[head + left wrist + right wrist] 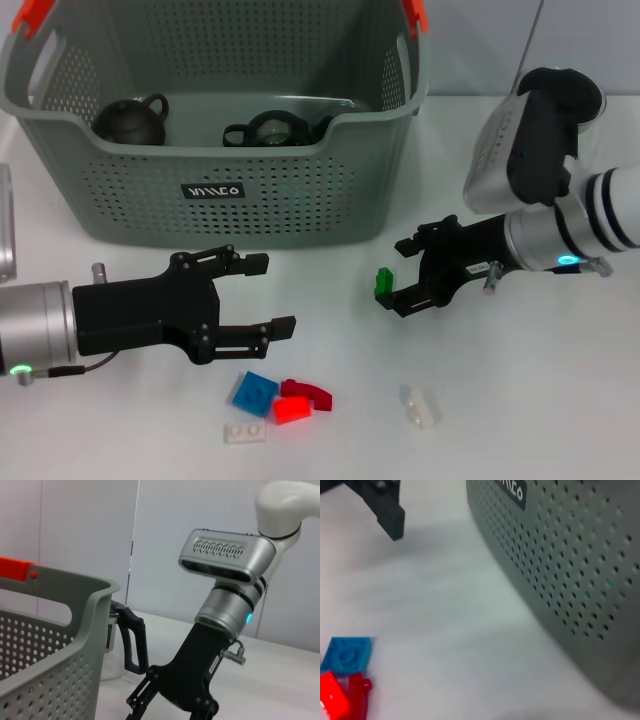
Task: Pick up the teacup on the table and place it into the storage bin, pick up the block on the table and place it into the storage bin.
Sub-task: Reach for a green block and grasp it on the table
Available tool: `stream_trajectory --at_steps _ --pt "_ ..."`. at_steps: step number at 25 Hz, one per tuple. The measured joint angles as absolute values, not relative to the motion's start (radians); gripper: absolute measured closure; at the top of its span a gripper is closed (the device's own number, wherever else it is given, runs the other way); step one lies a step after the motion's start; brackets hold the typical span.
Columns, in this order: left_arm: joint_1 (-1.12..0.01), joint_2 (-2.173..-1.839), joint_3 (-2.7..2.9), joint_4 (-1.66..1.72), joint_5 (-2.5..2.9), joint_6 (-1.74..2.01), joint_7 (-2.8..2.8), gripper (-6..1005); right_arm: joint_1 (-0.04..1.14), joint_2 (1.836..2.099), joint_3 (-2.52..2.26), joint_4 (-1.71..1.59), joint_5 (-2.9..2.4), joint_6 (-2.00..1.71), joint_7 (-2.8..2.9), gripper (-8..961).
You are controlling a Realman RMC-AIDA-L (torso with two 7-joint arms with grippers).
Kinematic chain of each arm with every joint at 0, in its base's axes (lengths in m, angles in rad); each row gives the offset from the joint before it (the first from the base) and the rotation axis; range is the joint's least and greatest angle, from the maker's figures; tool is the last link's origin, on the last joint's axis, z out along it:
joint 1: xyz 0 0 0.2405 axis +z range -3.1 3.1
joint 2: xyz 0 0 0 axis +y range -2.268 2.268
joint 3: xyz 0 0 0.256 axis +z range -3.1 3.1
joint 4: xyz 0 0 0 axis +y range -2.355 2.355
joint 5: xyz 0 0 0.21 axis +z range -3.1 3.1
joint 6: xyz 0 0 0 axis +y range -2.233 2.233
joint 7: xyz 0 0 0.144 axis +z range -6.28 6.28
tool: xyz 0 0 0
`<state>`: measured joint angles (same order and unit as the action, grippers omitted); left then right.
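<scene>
The grey-green storage bin (215, 195) stands at the back of the table, and its perforated wall (560, 555) fills the right side of the right wrist view. Inside it lie a dark round pot (128, 122) and a black teacup (265, 130). A small green block (383, 283) sits at the fingertips of my right gripper (400, 275), whose jaws stand open around it, in front of the bin's right corner. My left gripper (272, 295) hangs open in front of the bin, just above a cluster of blocks. In the left wrist view, the right gripper (150, 700) reaches in low.
Blue (255, 392), red (292, 409), dark red (312, 394) and white (245, 432) blocks lie near the front edge, with a clear block (420, 407) to their right. My left wrist camera shows at the left edge. A black-handled vessel (132, 640) stands behind the bin's corner.
</scene>
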<state>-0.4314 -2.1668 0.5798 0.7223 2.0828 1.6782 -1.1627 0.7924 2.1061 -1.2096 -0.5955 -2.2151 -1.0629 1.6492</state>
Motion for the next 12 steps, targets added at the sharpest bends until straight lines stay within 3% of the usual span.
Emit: stream_trajectory --at_steps 12 --pt "-0.432 -2.168 0.580 0.722 2.085 1.675 -1.163 151 0.815 2.109 -1.352 -0.531 -2.135 -0.926 1.649 132"
